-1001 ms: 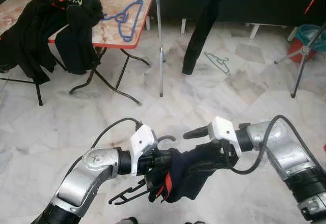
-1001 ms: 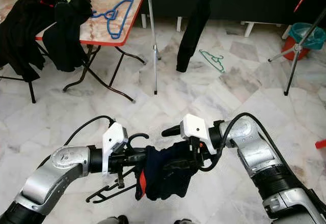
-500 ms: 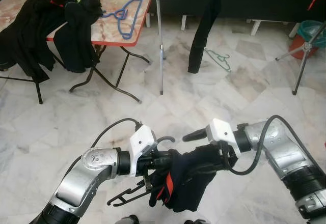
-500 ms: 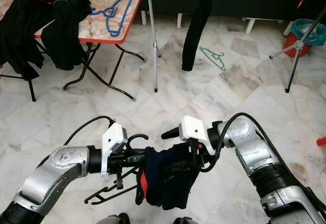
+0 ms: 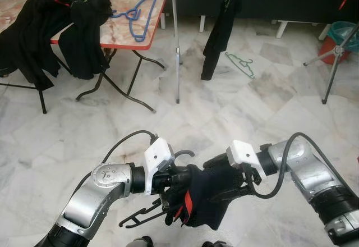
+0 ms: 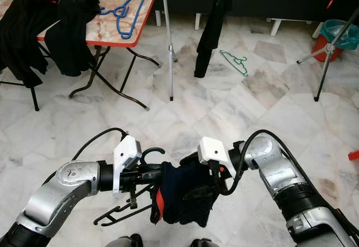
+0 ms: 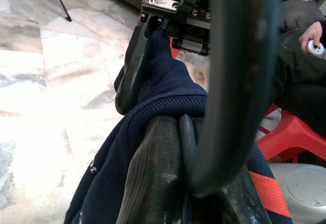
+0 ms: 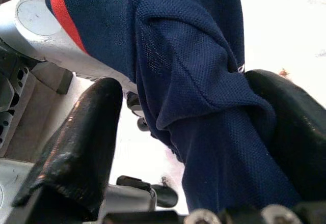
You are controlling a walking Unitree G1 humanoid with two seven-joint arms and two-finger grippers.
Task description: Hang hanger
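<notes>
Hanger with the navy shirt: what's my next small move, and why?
Probably close the right gripper on the navy shirt to work it onto the hanger. The left gripper clamps the black hanger, the right gripper is open around the navy shirt, and the shirt isn't fully on the hanger yet.
</notes>
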